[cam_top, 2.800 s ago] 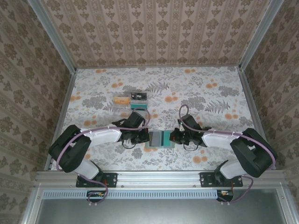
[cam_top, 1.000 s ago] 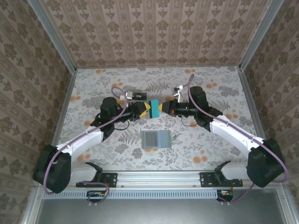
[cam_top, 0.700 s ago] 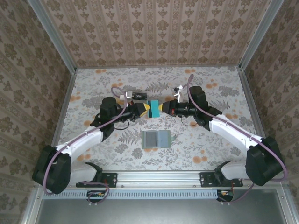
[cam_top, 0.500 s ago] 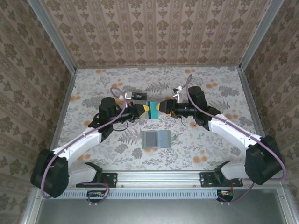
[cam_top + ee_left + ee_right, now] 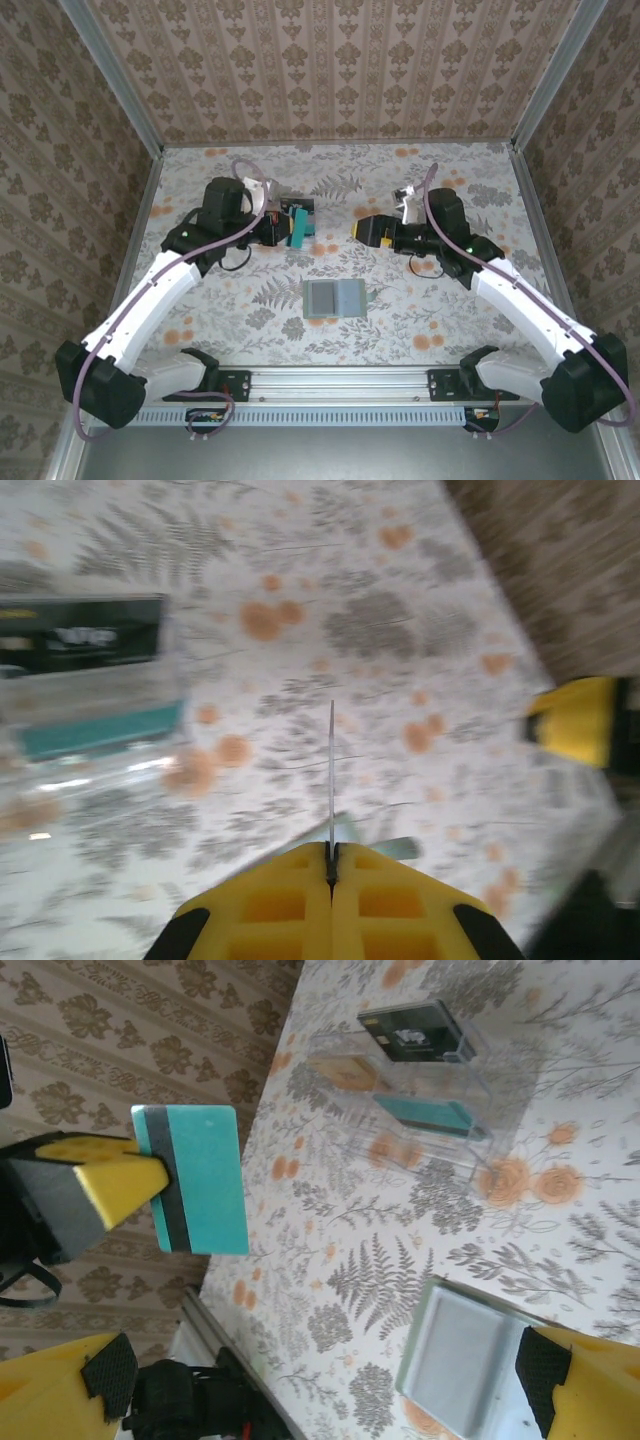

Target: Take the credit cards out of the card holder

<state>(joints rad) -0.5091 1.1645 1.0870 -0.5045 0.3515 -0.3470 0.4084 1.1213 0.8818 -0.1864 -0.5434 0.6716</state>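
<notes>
Near centre of the floral table [image 5: 450, 310], the card holder [image 5: 335, 298] lies open and flat, its pale grey-green inner pockets facing up. It sits between the two arms, nearer than both grippers and touched by neither. Whether any card sits in the pockets cannot be told.

Farther out and left of centre is the left gripper [image 5: 288, 228]. Its yellow fingers [image 5: 300, 890] are pressed together on the left edge of a teal card [image 5: 200, 1180]. A dark band runs along the side of the card nearest the fingers. The card is held on edge above the table, clear of the card holder.

At about the same depth and right of centre is the right gripper [image 5: 363, 229]. It points left toward the held card, with a gap between them. In the right wrist view its yellow fingers [image 5: 60, 1400] stand wide apart with nothing between them.

Farthest, just beyond the left gripper, is a clear plastic tray [image 5: 450, 1150]. It holds a dark card [image 5: 412, 1032], an orange card [image 5: 345, 1070] and a second teal card [image 5: 425, 1112].
</notes>
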